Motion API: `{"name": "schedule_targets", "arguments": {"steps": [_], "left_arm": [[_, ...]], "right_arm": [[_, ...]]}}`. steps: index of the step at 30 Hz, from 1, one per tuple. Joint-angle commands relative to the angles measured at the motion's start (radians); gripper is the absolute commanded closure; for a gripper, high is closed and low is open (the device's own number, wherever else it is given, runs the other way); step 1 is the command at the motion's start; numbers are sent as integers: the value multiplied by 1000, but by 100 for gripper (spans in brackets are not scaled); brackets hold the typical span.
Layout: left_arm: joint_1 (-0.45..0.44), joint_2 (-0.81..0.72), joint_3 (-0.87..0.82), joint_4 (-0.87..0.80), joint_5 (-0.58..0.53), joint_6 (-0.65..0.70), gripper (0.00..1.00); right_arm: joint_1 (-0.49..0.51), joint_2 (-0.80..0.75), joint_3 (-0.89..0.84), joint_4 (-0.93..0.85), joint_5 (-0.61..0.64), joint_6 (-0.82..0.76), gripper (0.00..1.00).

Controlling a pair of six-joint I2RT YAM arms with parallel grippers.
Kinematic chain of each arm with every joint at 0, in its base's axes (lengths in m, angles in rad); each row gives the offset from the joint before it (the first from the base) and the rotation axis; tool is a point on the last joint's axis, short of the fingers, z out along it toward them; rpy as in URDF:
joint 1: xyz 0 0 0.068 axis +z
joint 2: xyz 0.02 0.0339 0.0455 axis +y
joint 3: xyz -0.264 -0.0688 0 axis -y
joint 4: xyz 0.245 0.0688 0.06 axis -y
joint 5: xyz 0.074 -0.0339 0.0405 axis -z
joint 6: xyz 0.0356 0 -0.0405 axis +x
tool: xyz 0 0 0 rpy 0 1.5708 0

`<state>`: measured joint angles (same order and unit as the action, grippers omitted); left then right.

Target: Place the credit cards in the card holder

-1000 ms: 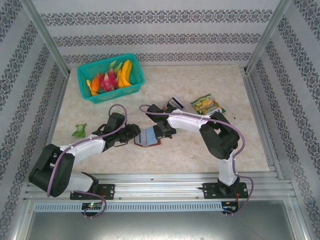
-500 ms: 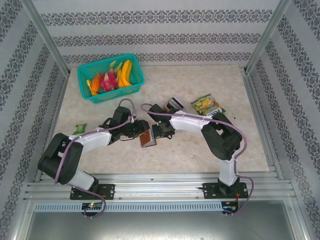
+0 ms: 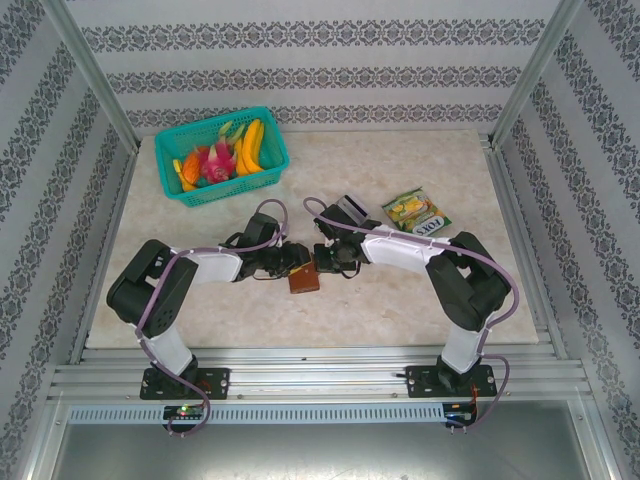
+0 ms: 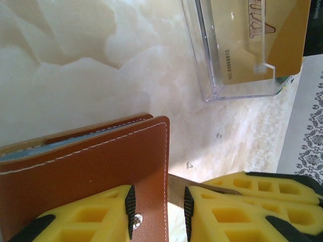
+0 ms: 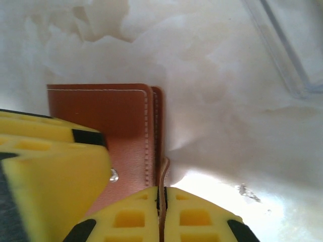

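Find the card holder [image 3: 303, 280] folded to a plain brown square and in about the same spot, where a second ago it lay spread open. Find both wrists drawn close over it, with the left elbow swung inward. Judge this as closing up or re-gripping rather than loading (opinion only, since no card is at the slots).

Locate the holder mid-table, between the two grippers. Note the right gripper [image 5: 161, 199] pinched tight on one thin leather leaf of the holder. Note the left gripper [image 4: 158, 201] with jaws part-way apart, astride the holder's edge, with a gap beside one pad; cannot confirm a clamp.

Count one card holder. Count one gold credit card [image 4: 257, 35] inside one clear box [image 4: 212, 75]; cannot resolve a dark edge beside it, possibly a second card. Count one blue sliver in the holder's fold, perhaps a card already seated. Count one snack packet [image 3: 415, 212] and one green basket [image 3: 235, 187] of fruit.
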<state>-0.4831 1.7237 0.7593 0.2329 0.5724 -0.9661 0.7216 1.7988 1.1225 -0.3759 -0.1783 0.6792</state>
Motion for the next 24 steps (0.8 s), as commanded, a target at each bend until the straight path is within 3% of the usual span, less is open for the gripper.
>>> {"name": "schedule_targets", "arguments": {"steps": [1, 14, 24], "left_arm": [[-15, 42, -2, -4, -28, -17, 66], [-17, 29, -8, -19, -70, -31, 66], [-18, -59, -58, 8, -158, -52, 69]], "right_arm": [[-6, -33, -13, 58, -55, 35, 93], [-7, -49, -13, 88, -108, 48, 92], [-8, 26, -27, 171, -234, 92, 87]]}}
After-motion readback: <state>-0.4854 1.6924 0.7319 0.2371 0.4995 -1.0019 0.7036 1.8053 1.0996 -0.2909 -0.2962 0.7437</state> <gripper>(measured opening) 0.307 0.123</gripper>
